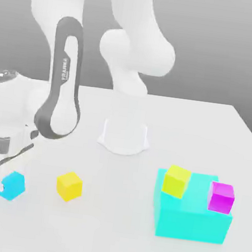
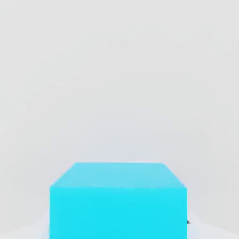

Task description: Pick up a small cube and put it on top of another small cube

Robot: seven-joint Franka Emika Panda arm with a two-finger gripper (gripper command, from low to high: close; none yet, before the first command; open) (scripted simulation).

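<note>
Sky-blue cube (image 1: pixel 12 185) (image 2: pixel 118 200) on table (image 1: pixel 109 227) near its edge, between fingers of gripper (image 1: pixel 0 182); grip state unclear. Lime cube (image 1: pixel 176 181) atop turquoise block (image 1: pixel 191 218).

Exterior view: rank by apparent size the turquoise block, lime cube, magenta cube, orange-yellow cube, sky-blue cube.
1. turquoise block, clearly largest.
2. lime cube, magenta cube, orange-yellow cube, sky-blue cube: all look about alike, so no ranking among them. The sky-blue cube is partly covered by the gripper, so it shows a little less.
</note>
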